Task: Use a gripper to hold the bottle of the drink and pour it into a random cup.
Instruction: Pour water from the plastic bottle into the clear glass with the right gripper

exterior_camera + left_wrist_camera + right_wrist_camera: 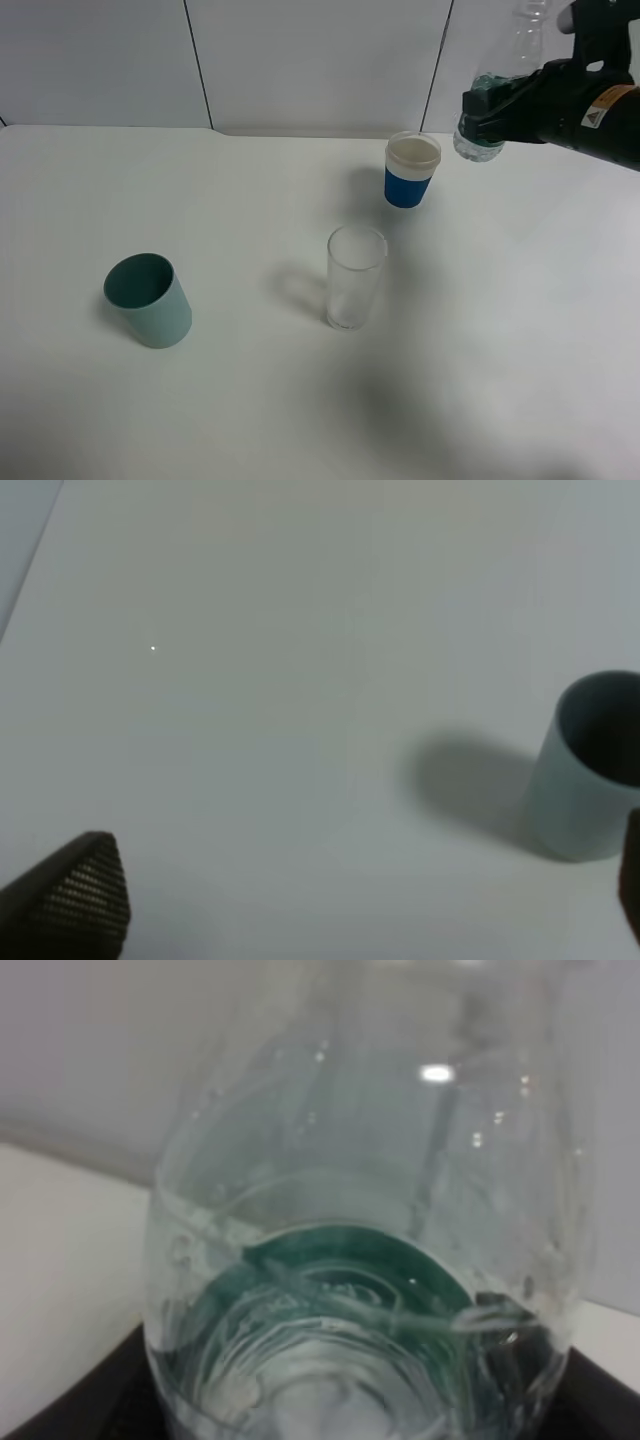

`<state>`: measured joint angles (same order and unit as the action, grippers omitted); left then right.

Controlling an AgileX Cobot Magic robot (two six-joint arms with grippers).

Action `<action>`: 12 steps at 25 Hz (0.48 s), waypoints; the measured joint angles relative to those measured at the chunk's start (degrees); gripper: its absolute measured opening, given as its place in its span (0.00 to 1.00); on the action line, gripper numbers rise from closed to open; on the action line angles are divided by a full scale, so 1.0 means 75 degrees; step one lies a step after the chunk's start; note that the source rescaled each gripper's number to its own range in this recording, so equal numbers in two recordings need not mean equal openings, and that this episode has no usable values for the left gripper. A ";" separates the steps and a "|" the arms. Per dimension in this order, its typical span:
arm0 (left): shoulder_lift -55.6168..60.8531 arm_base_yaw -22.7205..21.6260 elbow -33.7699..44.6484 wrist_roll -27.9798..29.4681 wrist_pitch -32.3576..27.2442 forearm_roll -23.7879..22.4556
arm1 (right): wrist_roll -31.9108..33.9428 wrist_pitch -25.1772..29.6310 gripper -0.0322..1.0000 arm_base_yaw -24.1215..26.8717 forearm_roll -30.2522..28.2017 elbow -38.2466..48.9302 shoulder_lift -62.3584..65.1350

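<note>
The bottle of the drink [482, 135] hangs in the air at the far right, above the table and just right of the white cup. It is clear, with green at its lower part, and its neck points up, leaning slightly. My right gripper [492, 103] is shut on its lower body. In the right wrist view the bottle [360, 1260] fills the picture between black jaws. The cup [354, 277], a tall clear glass, stands upright mid-table, well in front and left of the bottle. My left gripper [350, 920] is open over bare table, holding nothing.
A white cup with a blue band [411, 170] stands behind the glass, close under the bottle's left side. A teal cup [150, 300] stands at the front left; it also shows as the teal cup [585, 780] in the left wrist view. The table [520, 330] is white.
</note>
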<state>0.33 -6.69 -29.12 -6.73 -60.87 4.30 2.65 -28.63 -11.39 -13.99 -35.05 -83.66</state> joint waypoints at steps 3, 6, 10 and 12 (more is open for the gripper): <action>0.0000 0.0000 0.0000 0.0000 0.0000 0.0000 | -0.0193 -0.0013 0.03 -0.0519 -0.0005 0.0000 0.0000; 0.0000 0.0000 0.0000 0.0000 0.0000 0.0000 | -0.0425 -0.0013 0.03 -0.0964 -0.0034 0.0000 0.0000; 0.0000 0.0000 0.0000 0.0000 0.0000 0.0000 | -0.0767 0.0016 0.03 -0.1482 -0.0034 0.0000 0.0000; 0.0000 0.0000 0.0000 0.0000 0.0000 0.0000 | -0.0983 0.0039 0.03 -0.1735 -0.0034 0.0000 0.0000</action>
<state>0.33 -6.69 -29.12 -6.73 -60.87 4.30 -4.73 -28.34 -24.40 -14.24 -35.05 -83.66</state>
